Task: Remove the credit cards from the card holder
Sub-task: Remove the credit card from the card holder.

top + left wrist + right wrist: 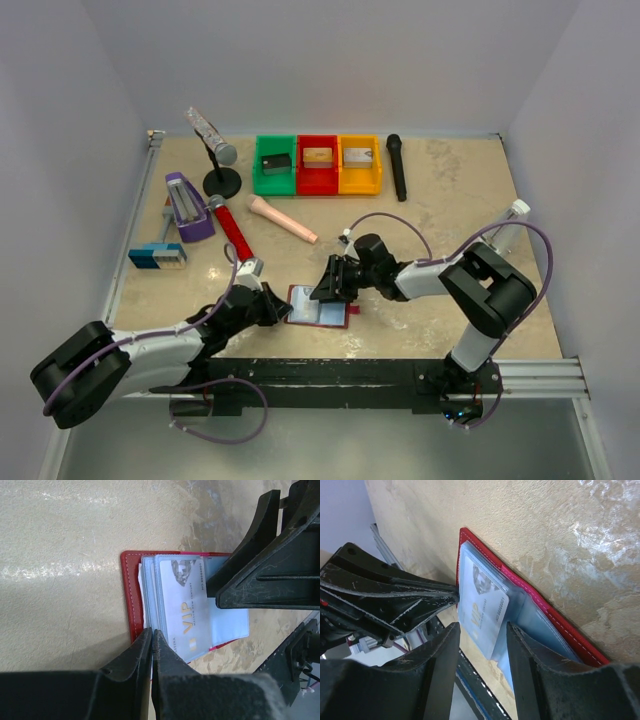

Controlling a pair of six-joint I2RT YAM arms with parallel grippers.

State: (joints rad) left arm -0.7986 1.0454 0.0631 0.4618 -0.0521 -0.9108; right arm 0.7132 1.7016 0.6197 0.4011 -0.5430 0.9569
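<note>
Step in hand, by the look of it: drawing out the first of the credit cards, with none yet out. Lying open and flat near the front middle of the table: the card holder, red cover down, clear pockets up, a pale VIP card uppermost, seemingly inside its pocket.

Left gripper clenched on the holder's left edge, apparently pinning cover and pocket ends. Right gripper part-spread and holding nothing, 1 finger on each side of the VIP card, just above it.

Next move probably calls for lowering onto that card's end, closing lightly, then pulling along the pocket, away from the left arm, with the holder kept pinned. Risk: catching clear film together with card.

Underneath, a beige marbled top, smooth and faintly glossy. Around it, plain pale walls on 3 sides. At the back, 3 bins in green, red and yellow, with a black microphone beside them. Along the near edge, a dark rail.
</note>
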